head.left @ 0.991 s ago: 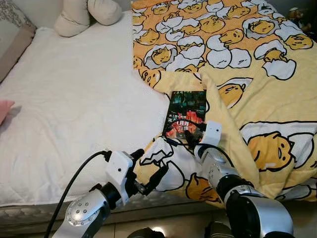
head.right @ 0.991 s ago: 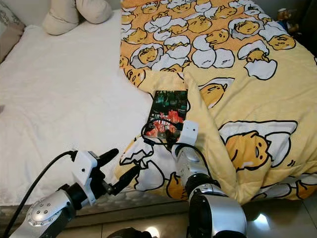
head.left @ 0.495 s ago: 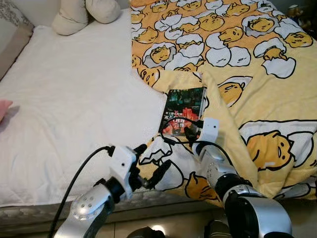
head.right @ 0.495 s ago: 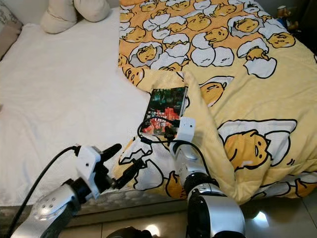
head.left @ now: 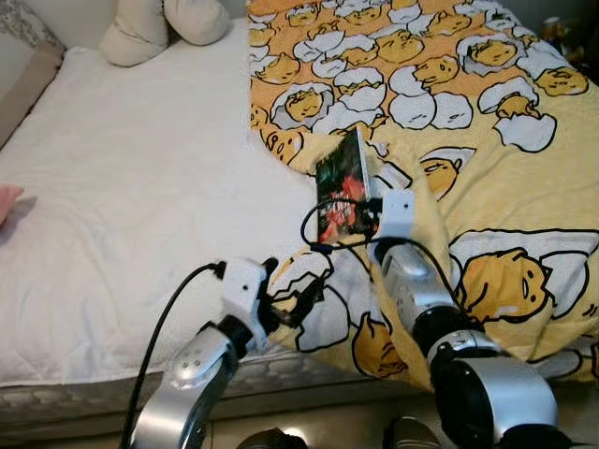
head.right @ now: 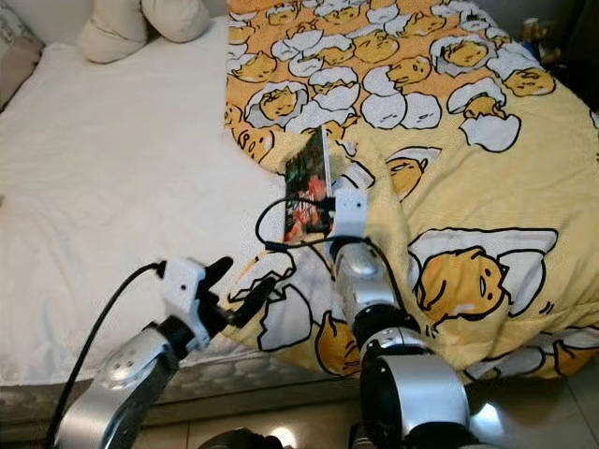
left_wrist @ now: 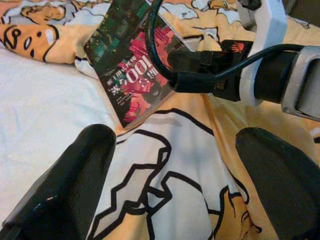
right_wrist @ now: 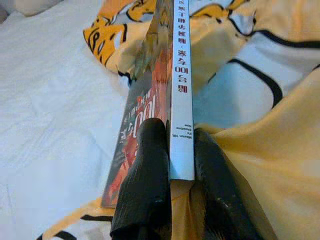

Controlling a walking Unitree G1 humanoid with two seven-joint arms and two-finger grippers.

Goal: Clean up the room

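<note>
The right gripper [right_wrist: 170, 165] pinches the near end of the book [head.left: 343, 180], one black finger on each cover, white spine facing up. The book stands tipped up on edge over the yellow duvet [head.left: 487, 168], its long axis running away from the robot. The left gripper [left_wrist: 175, 175] hovers near it, fingers spread wide and holding nothing. Its cover print shows a large "100".

there was one book [head.left: 341, 183], one yellow blanket [head.left: 468, 112] at about two o'clock, one white mattress [head.left: 140, 196], two pale cushions [head.left: 140, 33] at eleven o'clock, one pink item [head.left: 7, 204] at nine o'clock, and two grippers [head.left: 290, 297] [right_wrist: 172, 165].
</note>
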